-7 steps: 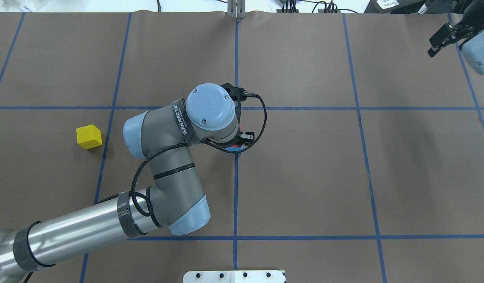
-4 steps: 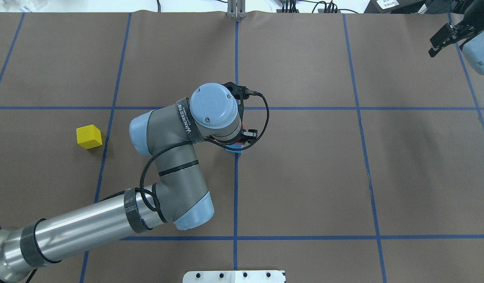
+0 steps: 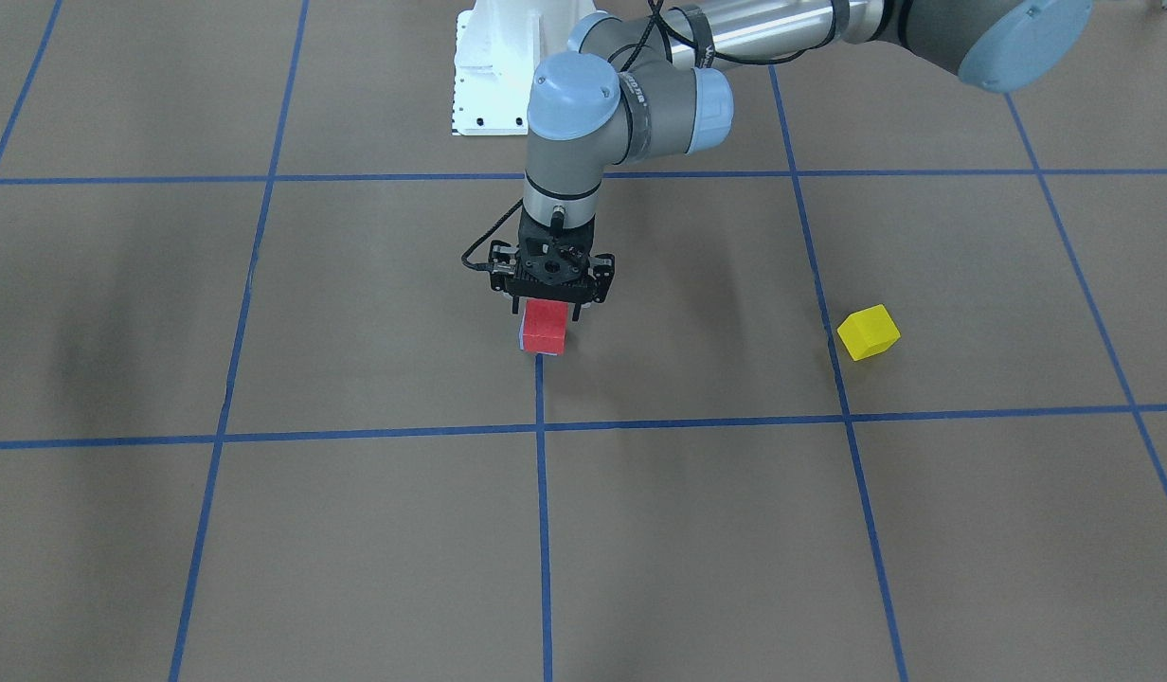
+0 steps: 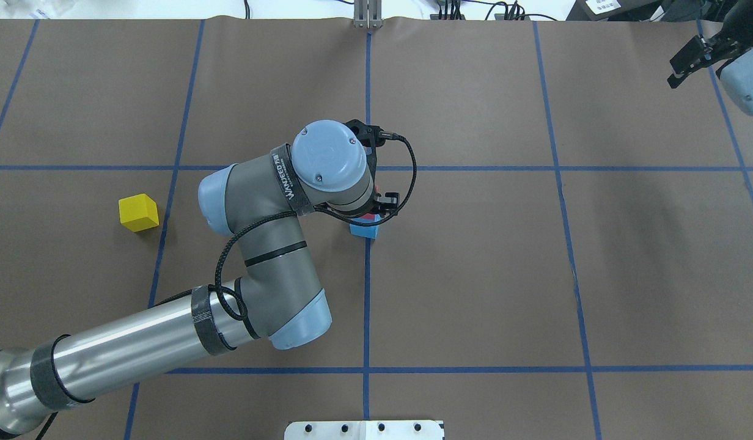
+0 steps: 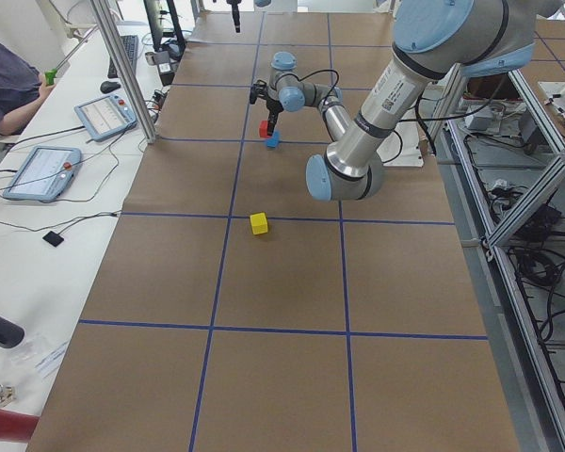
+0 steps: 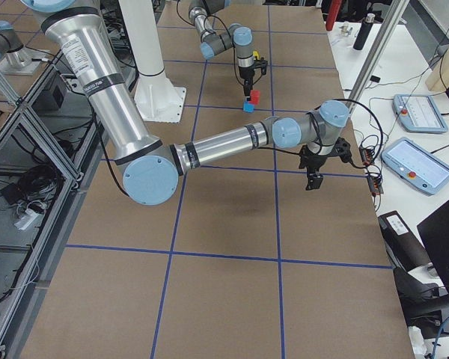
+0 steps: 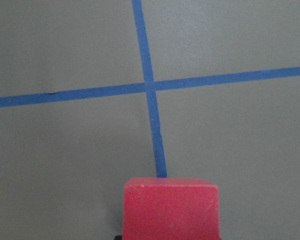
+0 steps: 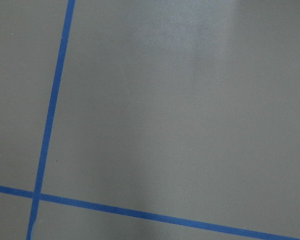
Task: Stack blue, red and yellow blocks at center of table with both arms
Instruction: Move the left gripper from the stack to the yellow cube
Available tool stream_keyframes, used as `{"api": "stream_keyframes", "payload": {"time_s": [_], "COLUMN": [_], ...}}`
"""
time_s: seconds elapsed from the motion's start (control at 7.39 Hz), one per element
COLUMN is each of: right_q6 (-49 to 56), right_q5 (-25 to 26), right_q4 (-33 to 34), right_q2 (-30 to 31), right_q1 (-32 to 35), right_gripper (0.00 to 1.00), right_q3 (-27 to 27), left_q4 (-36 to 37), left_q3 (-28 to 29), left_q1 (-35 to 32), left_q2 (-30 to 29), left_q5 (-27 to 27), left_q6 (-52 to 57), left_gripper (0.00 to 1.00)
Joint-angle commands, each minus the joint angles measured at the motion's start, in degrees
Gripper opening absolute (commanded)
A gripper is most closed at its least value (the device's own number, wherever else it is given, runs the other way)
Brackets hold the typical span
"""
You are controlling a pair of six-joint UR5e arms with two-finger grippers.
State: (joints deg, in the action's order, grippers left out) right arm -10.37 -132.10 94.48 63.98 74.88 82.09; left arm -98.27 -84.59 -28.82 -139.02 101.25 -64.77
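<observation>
Wrist turned straight down in the front-facing view, my left arm reaches out from the white pedestal and hangs my left gripper over the blue block, its fingers open on both sides of the red block. The red block hides nearly all of the blue block here, and I cannot tell whether they touch. The yellow block lies well apart from the blue block on my left side, askew to the tape lines, with bare table all round it.

Overhead, my elbow folds back toward me from the blue block. A black strap on the wrist carries white lettering, seemingly "WANDEED". My right gripper hangs far from the blue block, by the table's far right corner; I cannot tell whether it is spread or pressed together.

From the right end, the red block shows above the blue block and slightly off it.

My left wrist camera has the red block low in view, with a tape crossing beyond. My right wrist camera shows only table and tape.
</observation>
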Motion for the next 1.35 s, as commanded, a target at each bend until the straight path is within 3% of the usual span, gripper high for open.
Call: {"api": "stream_keyframes", "payload": {"time_s": [0.0,0.27,0.41,0.54,0.81,0.95,1.22], "right_q6": [0.0,0.0,0.1,0.3,0.6,0.5,0.5], "right_q5": [0.0,0.0,-0.1,-0.1,-0.1,-0.1,0.0], "right_q4": [0.0,0.0,0.1,0.1,0.1,0.1,0.1], "right_q2": [0.0,0.0,0.0,0.0,0.0,0.1,0.0], "right_q1": [0.0,0.3,0.6,0.7,0.8,0.9,0.9], "right_gripper": [1.0,1.0,1.0,1.0,1.0,1.0,1.0], "right_q3": [0.0,-0.1,-0.1,-0.1,-0.1,-0.1,-0.1], "left_q4": [0.2,1.1,5.9,11.5,11.9,11.8,8.2], "left_q3": [-0.7,-3.1,-7.7,-14.1,-30.3,-34.1,-35.2], "left_q1": [-0.3,-1.5,-4.6,-7.9,-11.1,-14.0,-16.5], "left_q2": [0.2,0.3,0.8,3.4,20.0,27.0,37.7], "left_q5": [0.3,1.1,6.5,11.0,11.8,12.3,12.9], "left_q6": [0.2,0.2,0.4,1.9,7.9,9.8,9.3], "left_gripper": [0.83,0.92,0.99,0.99,1.0,0.99,0.99]}}
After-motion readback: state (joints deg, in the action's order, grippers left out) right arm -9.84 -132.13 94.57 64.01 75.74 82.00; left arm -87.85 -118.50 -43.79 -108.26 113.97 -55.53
